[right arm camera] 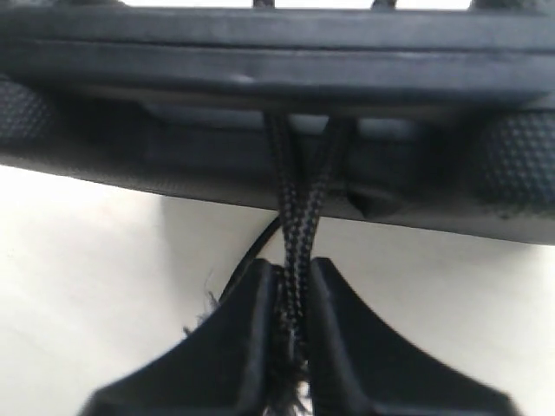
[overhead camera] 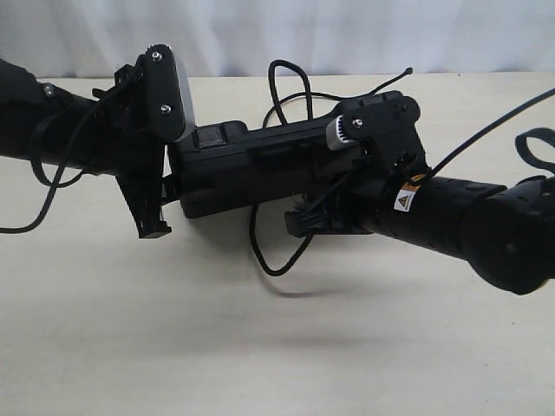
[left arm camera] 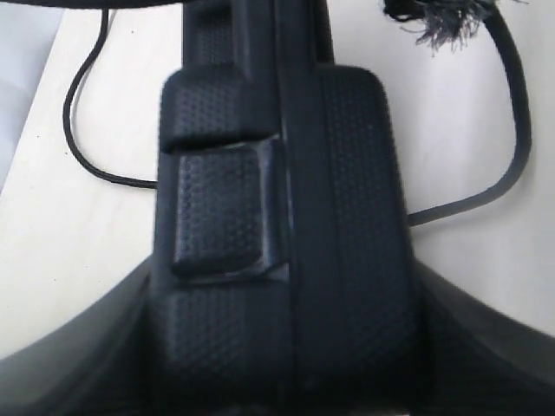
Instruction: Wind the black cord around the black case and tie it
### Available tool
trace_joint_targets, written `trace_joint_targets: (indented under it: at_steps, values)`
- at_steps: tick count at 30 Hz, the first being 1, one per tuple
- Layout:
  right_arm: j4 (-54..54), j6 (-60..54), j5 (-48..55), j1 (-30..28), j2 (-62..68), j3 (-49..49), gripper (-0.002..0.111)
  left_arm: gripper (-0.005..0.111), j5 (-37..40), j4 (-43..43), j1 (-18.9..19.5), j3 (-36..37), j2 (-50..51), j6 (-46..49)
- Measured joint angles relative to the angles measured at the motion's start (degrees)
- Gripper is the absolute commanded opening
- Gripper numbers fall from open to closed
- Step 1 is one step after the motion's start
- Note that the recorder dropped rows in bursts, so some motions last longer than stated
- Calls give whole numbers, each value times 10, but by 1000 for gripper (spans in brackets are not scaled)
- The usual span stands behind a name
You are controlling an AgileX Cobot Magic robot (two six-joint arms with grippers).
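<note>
Wrapping is under way: in the exterior view the left tool (overhead camera: pixel 165 195) is clamping one end of the black case (overhead camera: pixel 251 165), carrying it edge-on and seemingly clear of the pale surface (overhead camera: pixel 173 347). The right tool (overhead camera: pixel 316 221) is pinching the black cord (overhead camera: pixel 270 82) just beside the case's near edge, with slack looping behind and below. In the left wrist view the case's pebbled end is filling the gap between the fingers, and the frayed tuft (left arm camera: pixel 442 26) is lying beyond it. In the right wrist view two cord strands are running off the case edge into the tightly closed jaws. The cord looks to be crossing the case, but no knot is showing. The next move is probably calling for pulling the strands taut and crossing them. Open room is lying toward the camera, while the arms are crowding both ends.
</note>
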Motion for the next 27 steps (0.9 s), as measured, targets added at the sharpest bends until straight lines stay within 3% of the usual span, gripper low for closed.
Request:
trace_joint_targets:
  at_steps: [22,25,27]
  values:
    - [9,0,3,0,0,0,4,49,25,-11,0,-1,-1,0]
    - [10,0,10,0,0,0,4,61,27,-11,0,-1,-1,0]
    - [10,0,13,0,0,0,4,75,28,-11,0,-1,-1,0]
